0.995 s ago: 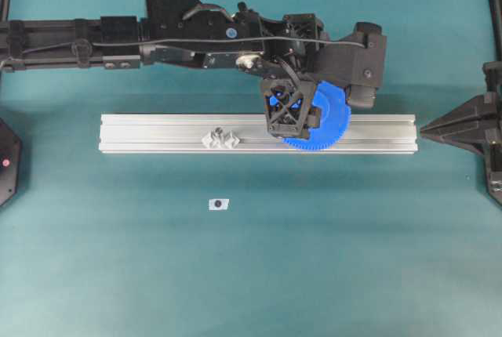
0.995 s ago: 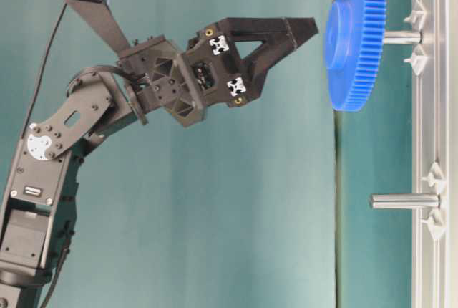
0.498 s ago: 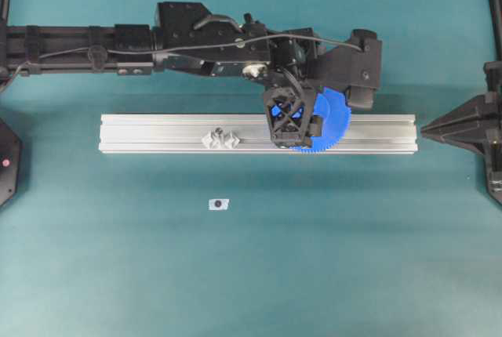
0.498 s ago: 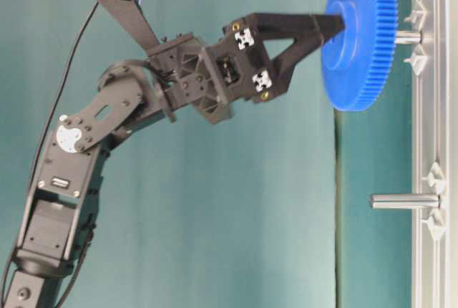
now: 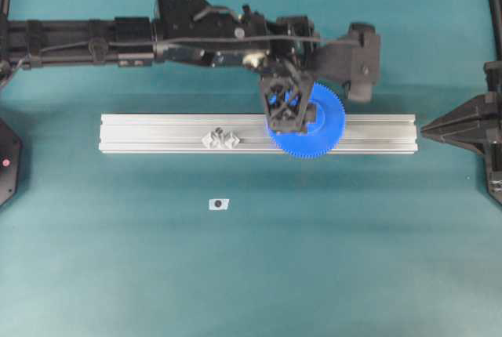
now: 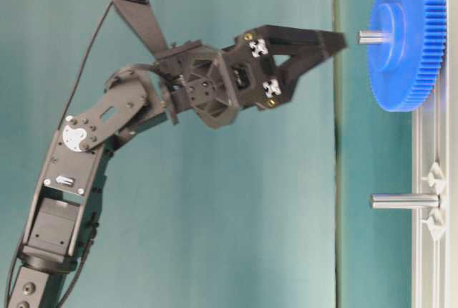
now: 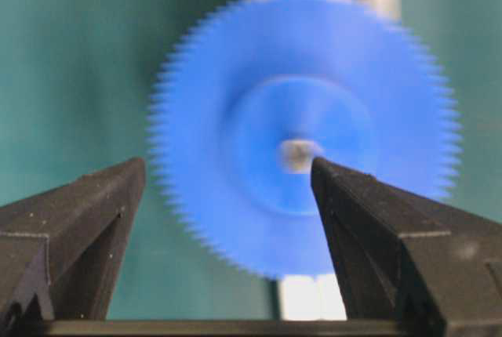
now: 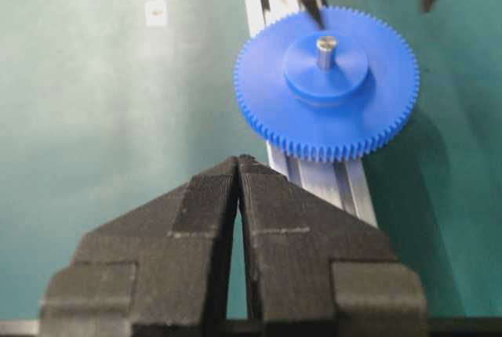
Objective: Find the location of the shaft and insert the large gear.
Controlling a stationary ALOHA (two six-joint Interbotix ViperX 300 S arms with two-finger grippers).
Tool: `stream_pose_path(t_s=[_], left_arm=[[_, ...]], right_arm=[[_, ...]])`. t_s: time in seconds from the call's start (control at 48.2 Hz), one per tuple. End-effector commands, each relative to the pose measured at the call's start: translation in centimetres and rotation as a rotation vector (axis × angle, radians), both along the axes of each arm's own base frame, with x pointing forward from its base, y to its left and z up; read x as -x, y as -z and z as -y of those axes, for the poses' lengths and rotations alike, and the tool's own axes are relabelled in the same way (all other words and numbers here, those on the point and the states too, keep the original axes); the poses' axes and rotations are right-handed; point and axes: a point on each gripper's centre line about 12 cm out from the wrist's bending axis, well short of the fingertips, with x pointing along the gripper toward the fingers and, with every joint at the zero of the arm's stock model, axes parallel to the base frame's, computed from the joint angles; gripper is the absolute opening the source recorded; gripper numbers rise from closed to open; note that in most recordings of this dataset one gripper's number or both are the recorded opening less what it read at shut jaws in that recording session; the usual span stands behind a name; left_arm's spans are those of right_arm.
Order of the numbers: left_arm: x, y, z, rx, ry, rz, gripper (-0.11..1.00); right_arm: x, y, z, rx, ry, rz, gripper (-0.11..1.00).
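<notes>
The large gear [image 5: 323, 130], a bright blue toothed disc, sits low on the shaft against the aluminium rail [image 5: 157, 133]. The shaft's grey tip [image 6: 368, 36] pokes out through the gear's hub [image 8: 325, 45]; the gear hides its mounts. My left gripper [image 6: 336, 41] hangs just off the shaft tip, open and apart from the gear [image 6: 406, 36]. In the left wrist view the gear [image 7: 259, 86] fills the space beyond the left gripper [image 7: 227, 168], with nothing between the fingers [image 7: 369, 227]. My right gripper [image 8: 238, 161] is shut and empty, off the rail's right end [image 5: 427, 128].
A second pin [image 6: 404, 200] with close-set mounts [image 5: 222, 138] stands further left on the rail. A small white tag with a dark dot [image 5: 218, 204] lies on the teal mat in front of the rail. The left arm [image 5: 118, 31] stretches behind the rail.
The gear has slid from the top of the shaft down to the rail. The left gripper pressed on its hub half a second ago and now stands clear of it, still open.
</notes>
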Motion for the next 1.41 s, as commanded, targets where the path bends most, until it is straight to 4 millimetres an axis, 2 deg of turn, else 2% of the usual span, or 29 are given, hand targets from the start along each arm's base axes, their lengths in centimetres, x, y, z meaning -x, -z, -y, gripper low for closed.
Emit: stream_pose_path(t_s=[0.0,0.062,0.311,0.622,0.933,1.078,1.244,1.389], left_arm=[[0.1,-4.4,0.5,-0.014,0.006,0.093,0.83],[0.3,-4.9,0.8,-0.012,0.006,0.098,0.83],[1.6,-7.4,4.1,-0.003,0.052,0.13,0.83],[4.0,-11.2,4.8,0.045,-0.011,0.237,0.83],[6.6,-11.8,5.8,0.073,-0.025,0.38,0.83],[8.6,-12.3,5.9,0.099,-0.052,0.469,0.83],[11.3,-11.4,6.2,0.127,-0.074,0.494,0.83],[13.3,-11.8,6.5,0.162,-0.092,0.57,0.83]], right_arm=[[-0.2,-0.5,0.0,-0.009,0.006,0.011,0.1],[-0.2,-0.5,0.0,-0.009,0.006,0.011,0.1],[-0.2,-0.4,0.0,-0.009,0.006,0.01,0.1],[-0.2,-0.4,0.0,-0.009,0.006,0.011,0.1],[-0.2,-0.5,0.0,-0.009,0.006,0.013,0.1],[-0.2,-0.5,0.0,-0.009,0.006,0.011,0.1],[-0.2,-0.6,0.0,-0.009,0.006,0.013,0.1],[-0.2,-0.5,0.0,-0.009,0.006,0.011,0.1]])
